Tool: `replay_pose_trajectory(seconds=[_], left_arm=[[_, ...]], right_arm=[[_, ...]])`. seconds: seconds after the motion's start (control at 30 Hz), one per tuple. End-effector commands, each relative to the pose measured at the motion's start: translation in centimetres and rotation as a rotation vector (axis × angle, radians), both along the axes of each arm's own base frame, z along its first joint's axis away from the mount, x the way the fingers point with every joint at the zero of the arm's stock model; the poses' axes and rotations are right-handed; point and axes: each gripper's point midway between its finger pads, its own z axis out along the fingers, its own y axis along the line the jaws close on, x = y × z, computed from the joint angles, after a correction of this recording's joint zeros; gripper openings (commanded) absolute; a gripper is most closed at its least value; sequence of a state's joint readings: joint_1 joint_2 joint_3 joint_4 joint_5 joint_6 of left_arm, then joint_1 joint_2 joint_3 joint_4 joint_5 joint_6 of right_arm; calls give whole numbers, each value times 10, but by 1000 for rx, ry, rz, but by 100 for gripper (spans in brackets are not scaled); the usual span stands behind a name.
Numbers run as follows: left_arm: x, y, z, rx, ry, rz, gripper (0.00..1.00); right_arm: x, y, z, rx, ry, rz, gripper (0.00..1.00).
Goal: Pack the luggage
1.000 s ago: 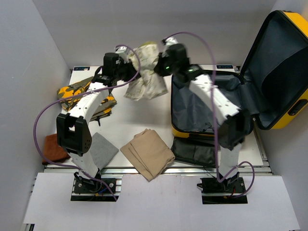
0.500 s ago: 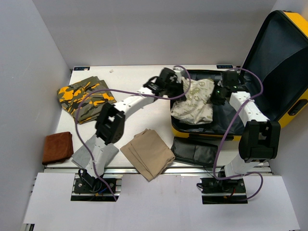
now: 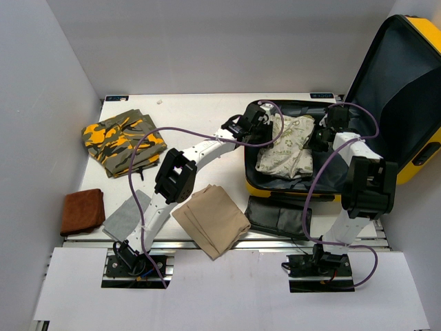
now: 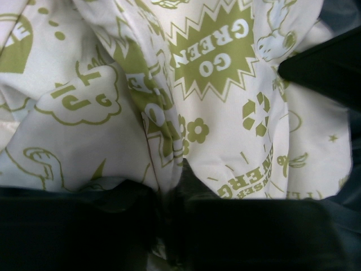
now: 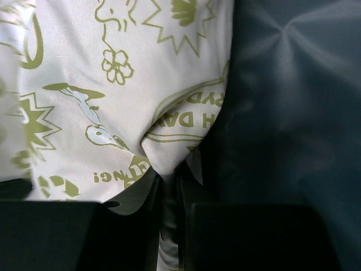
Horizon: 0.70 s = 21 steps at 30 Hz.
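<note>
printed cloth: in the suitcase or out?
In. The printed cloth lies inside the open luggage, within its yellow rim; left hand and right hand each pinch it.

The left arm (image 3: 200, 148) leans from its base at the near left edge far across to the right, with its black elbow joint at mid-reach and its white forearm stretched out low. The left tool (image 3: 256, 127) points down. Its 2 dark fingers (image 4: 73, 226) are closed to a narrow slit, pinching a fold of cream cloth with olive-green print (image 3: 286, 145). The right arm (image 3: 358, 162) rises steeply from its base, bends at a black elbow and angles back and slightly left. The right tool (image 3: 325, 134) also points down, its 2 fingers (image 5: 254, 237) nearly together on a pinch of the same cloth.
</note>
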State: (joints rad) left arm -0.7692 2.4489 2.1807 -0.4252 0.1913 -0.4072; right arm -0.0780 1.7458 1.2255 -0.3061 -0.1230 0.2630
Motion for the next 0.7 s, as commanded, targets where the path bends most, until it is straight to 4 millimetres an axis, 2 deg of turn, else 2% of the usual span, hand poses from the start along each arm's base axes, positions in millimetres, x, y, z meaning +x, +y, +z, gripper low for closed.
replay_pose_trajectory(seconds=[0.0,0.07,0.1,0.13,0.17,0.2,0.23,0.27,0.3,0.33,0.37,0.4,0.43,0.47,0.5,0.53,0.57,0.6,0.63,0.67], left_arm=[[17,3,44,-13,-100,38,46],[21,3,52,-12,-129,37,59],[24,2,66,-24,-160,35,65],[25,3,75,-26,-181,36,74],[26,5,84,-27,-201,37,77],[25,9,103,-33,-234,36,82],[24,12,114,-33,-254,35,91],[23,16,125,-27,-278,36,96],[17,23,148,-36,-299,34,98],[14,29,159,-30,-316,38,98],[15,40,172,-8,-349,62,98],[17,55,182,16,-366,102,98],[10,75,206,10,-392,131,98],[15,98,215,36,-405,209,98],[15,120,218,77,-403,274,98],[8,149,231,105,-414,343,98],[11,171,230,143,-413,405,98],[24,217,226,203,-397,564,98],[26,244,228,225,-388,635,98],[30,268,212,258,-340,705,98]], right_arm=[[32,-3,7,-27,-123,28,0],[31,-10,8,-51,-95,-1,0],[30,-17,10,-80,-84,-28,8],[30,-19,14,-92,-81,-36,23],[30,-23,27,-107,-88,-56,35],[26,-24,29,-113,-80,-61,58],[30,-25,44,-111,-109,-67,67],[30,-31,63,-142,-135,-91,81],[29,-32,74,-148,-154,-102,89],[28,-32,84,-149,-168,-104,89],[27,-32,104,-154,-208,-98,89],[23,-31,109,-156,-204,-99,89],[21,-32,117,-161,-214,-104,89],[17,-34,132,-175,-245,-115,89],[13,-33,139,-181,-259,-119,89],[11,-35,145,-189,-273,-126,89],[7,-35,158,-198,-303,-135,89],[7,-28,166,-203,-322,-118,89],[6,-25,173,-203,-341,-109,89],[7,-20,177,-202,-350,-92,89]])
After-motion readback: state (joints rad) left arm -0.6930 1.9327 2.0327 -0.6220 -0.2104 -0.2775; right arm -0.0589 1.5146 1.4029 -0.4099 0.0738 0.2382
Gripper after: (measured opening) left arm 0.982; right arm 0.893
